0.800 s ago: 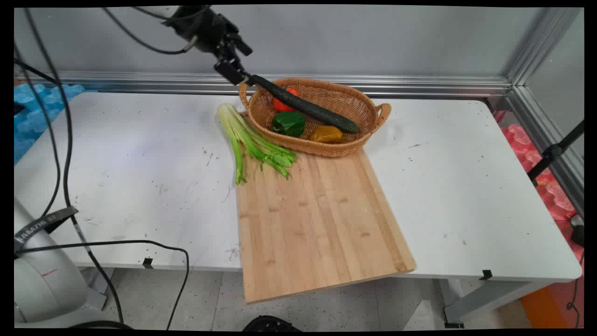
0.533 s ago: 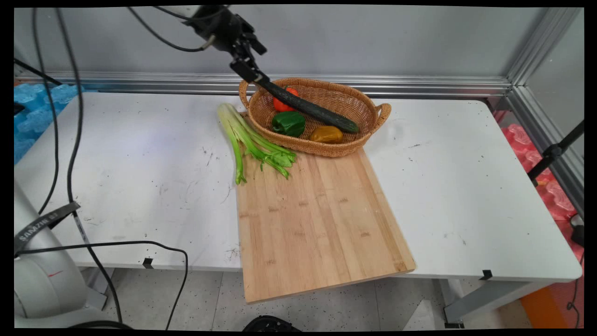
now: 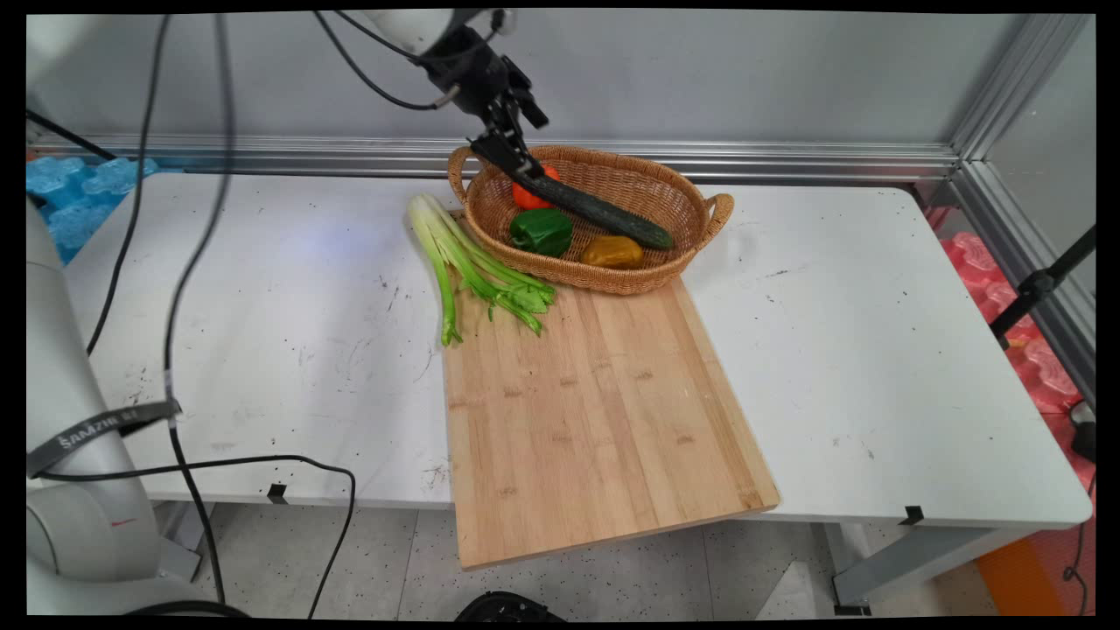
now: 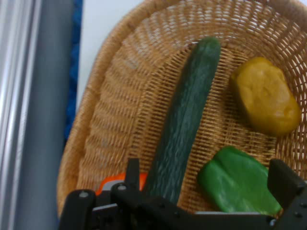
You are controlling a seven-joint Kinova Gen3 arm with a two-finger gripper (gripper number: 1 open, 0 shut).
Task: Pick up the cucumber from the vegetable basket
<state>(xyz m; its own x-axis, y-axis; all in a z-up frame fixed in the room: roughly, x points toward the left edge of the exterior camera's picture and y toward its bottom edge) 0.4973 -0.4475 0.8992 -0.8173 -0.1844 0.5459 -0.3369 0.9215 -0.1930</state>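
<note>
My gripper [image 3: 512, 162] hangs over the left end of a wicker basket [image 3: 604, 276], at the upper end of a long dark green cucumber [image 3: 604, 214]. The cucumber slants across the basket, its far end low by the right side. In the hand view the cucumber [image 4: 184, 115] runs up from just inside the left finger, and the gripper [image 4: 208, 175] stands open, wider than the cucumber. A green pepper [image 4: 237, 179], a yellow pepper [image 4: 264, 96] and an orange-red pepper [image 4: 120, 181] lie around it in the basket [image 4: 110, 120].
A bunch of celery [image 3: 464, 262] lies left of the basket, its leaves on a wooden cutting board [image 3: 595, 411] that overhangs the table's near edge. Black cables hang at the left. A metal rail runs along the wall behind.
The gripper has moved right and slightly down, from outside the basket's left handle to over its left end. The cucumber's far end has stayed put; less of its length shows.
</note>
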